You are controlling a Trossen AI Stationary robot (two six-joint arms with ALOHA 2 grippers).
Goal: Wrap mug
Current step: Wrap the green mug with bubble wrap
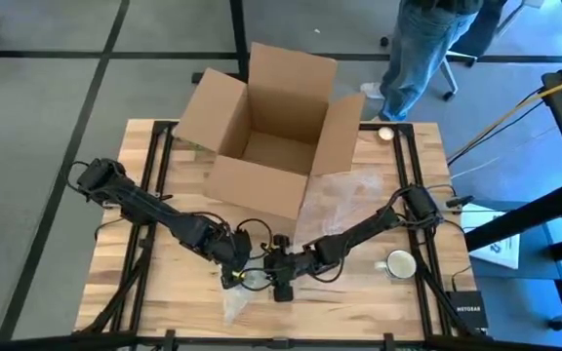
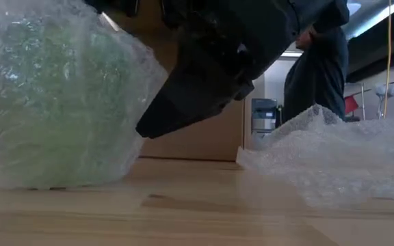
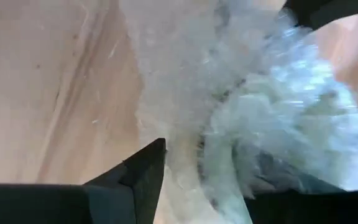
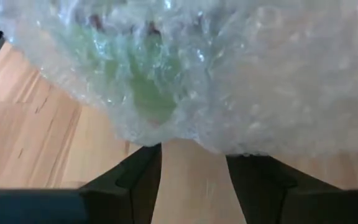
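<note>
Both end effectors meet at the pale green mug in clear bubble wrap point(image 1: 252, 280) near the wooden table's point(image 1: 164, 292) front edge, seemingly to keep the wrap tight: the left end effector point(image 3: 191, 174) pinches the wrap, while the right end effector point(image 4: 194, 171) stands open just beside the bundle.

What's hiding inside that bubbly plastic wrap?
Something green shows through the bubble wrap, most likely the mug. Its shape and handle are hidden by the wrap. Both the left gripper and right gripper are at the bundle.

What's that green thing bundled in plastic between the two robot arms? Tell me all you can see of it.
It is a green object in bubble wrap, probably a mug, though its shape is hidden. The clear, bubbly film lets the pale green through. The bundle rests on the wooden table, near its front edge. Both arms meet at it: the left claw and right claw are on either side. A loose tail of wrap trails toward the front edge.
</note>
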